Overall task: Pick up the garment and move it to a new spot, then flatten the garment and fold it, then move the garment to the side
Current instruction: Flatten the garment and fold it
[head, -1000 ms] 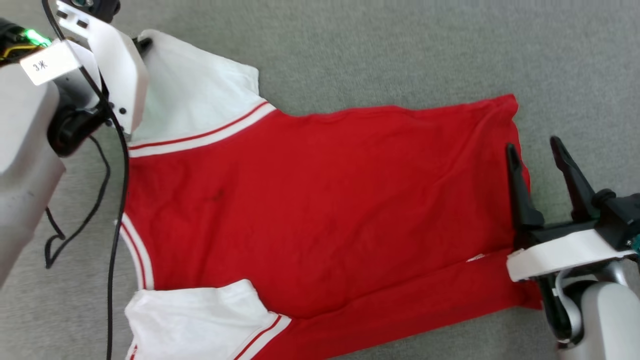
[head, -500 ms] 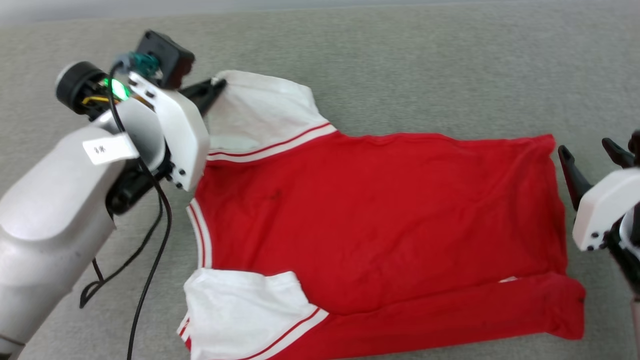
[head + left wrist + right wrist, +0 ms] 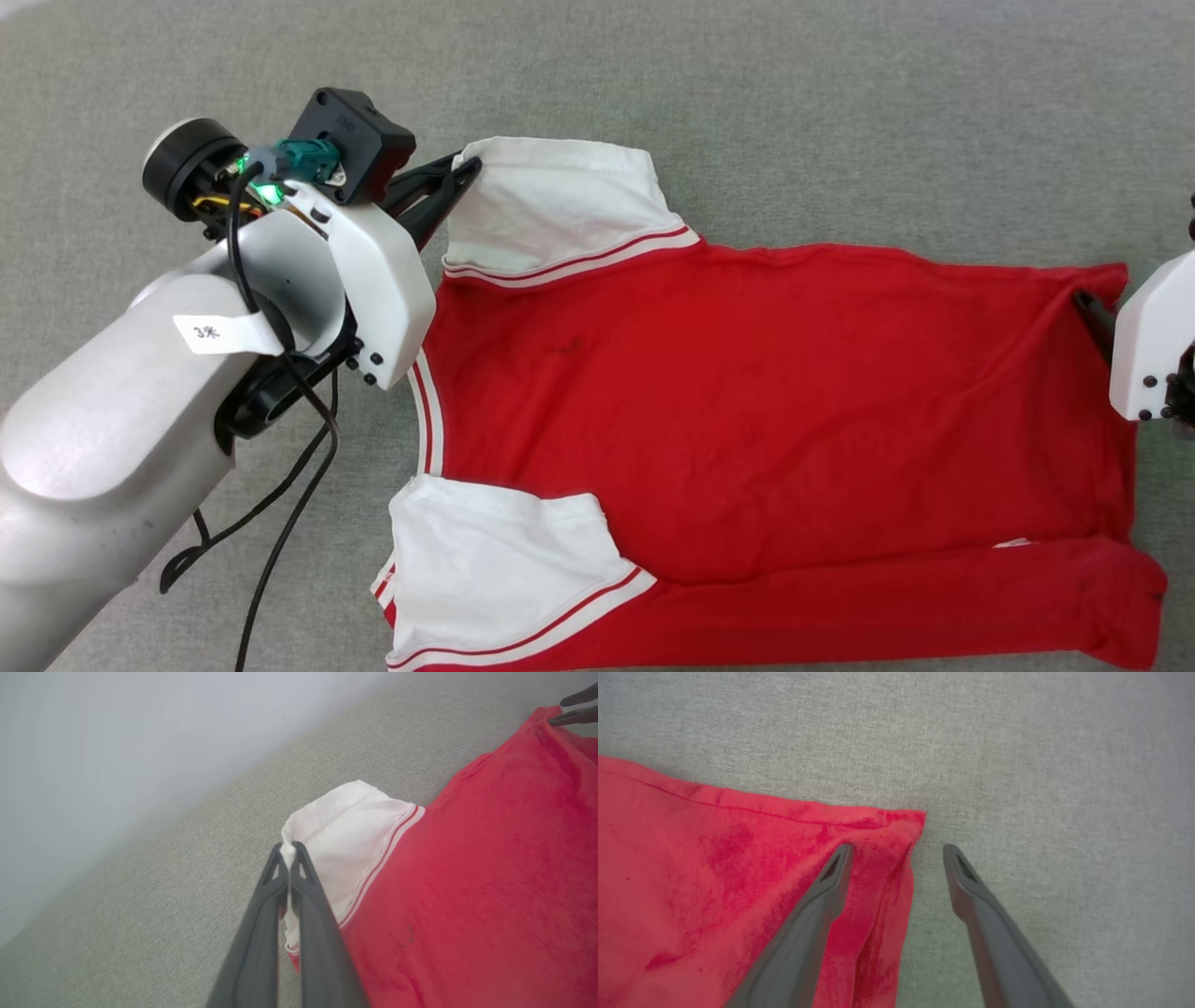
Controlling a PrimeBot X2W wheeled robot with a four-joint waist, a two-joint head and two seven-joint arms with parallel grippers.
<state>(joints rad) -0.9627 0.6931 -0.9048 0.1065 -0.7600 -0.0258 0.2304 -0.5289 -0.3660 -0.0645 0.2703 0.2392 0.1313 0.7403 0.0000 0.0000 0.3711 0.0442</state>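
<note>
Right gripper (image 3: 897,848) has slid to the shirt (image 3: 747,401) corner, fingers spread wide, while left gripper (image 3: 289,845) pinches the sleeve (image 3: 551,196), which could slip out if tugged alone.

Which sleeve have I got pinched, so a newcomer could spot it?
A red garment lies spread on the grey surface. Two white sleeves sit at its left end; yours is the far sleeve. Unlike the near sleeve, its corner is pinched in the shut left jaws.
</note>
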